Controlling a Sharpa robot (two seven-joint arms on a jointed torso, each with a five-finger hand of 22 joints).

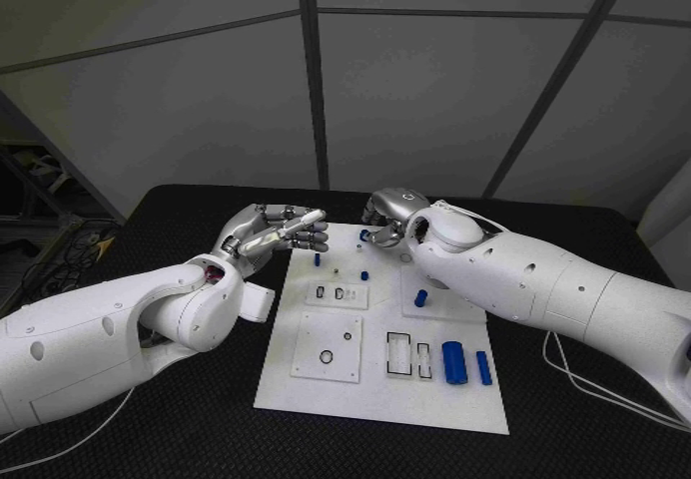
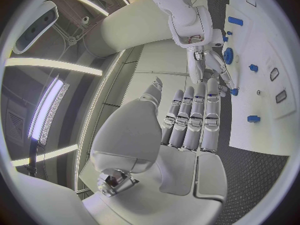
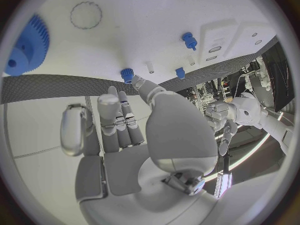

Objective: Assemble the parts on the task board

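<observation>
The white task board (image 1: 374, 399) lies in the middle of the black table. Small blue pegs (image 1: 420, 296) stand upright on its far half, and two long blue cylinders (image 1: 452, 361) lie near its right edge. My left hand (image 1: 274, 235) hovers over the board's far left corner; its fingers (image 2: 187, 120) lie side by side and hold nothing. My right hand (image 1: 388, 218) hangs over the board's far edge, fingers (image 3: 122, 120) pointing down at the board (image 3: 144, 15) and holding nothing. A blue peg (image 3: 127, 75) stands just off its fingertips. A blue gear (image 3: 28, 45) lies flat beside it.
Rectangular and round recesses (image 1: 406, 359) are cut into the near half of the board. Cables (image 1: 58, 259) lie at the table's far left, and a white cable (image 1: 576, 379) trails along the table on the right. Black table (image 1: 173, 429) surrounds the board.
</observation>
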